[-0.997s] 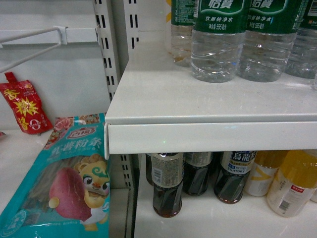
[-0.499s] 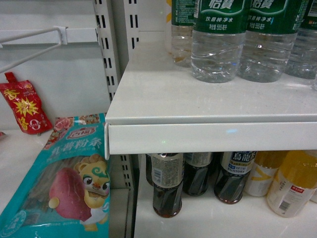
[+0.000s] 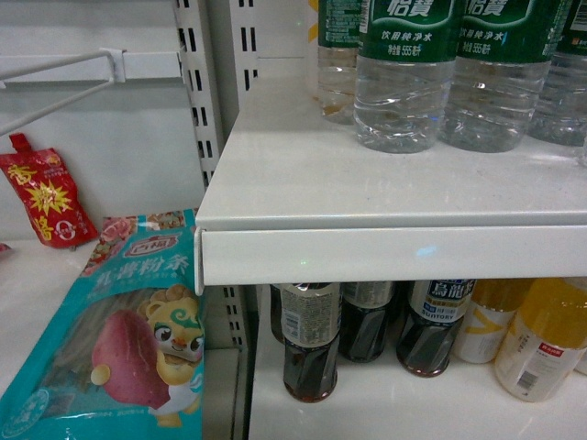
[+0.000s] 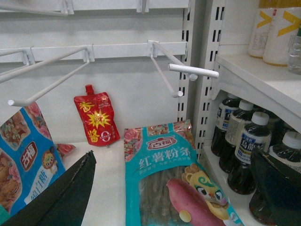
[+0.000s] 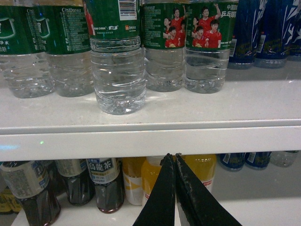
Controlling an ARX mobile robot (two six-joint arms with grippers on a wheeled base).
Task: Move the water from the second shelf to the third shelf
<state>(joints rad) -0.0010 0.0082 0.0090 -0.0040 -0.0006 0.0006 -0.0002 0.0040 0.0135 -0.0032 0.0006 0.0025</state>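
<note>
The right gripper (image 5: pixel 174 162) is clenched empty, fingertips pressed together, held level just below the shelf edge (image 5: pixel 150 141). Above it and slightly left, the nearest water bottle (image 5: pixel 117 70) stands upright at the front of a green-labelled row. The left gripper (image 4: pixel 174 188) hangs released, its jaws wide apart over a teal sweet-potato noodle packet (image 4: pixel 174 183), with dark tea bottles (image 4: pixel 247 150) to its right.

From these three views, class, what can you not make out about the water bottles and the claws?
- Water bottles: caps cut off by the top edge, head and right wrist views.
- Right claw: body below the bottom edge, right wrist view.
- Left claw: body out of frame, left wrist view.
- Both claws absent from the head view.
</note>
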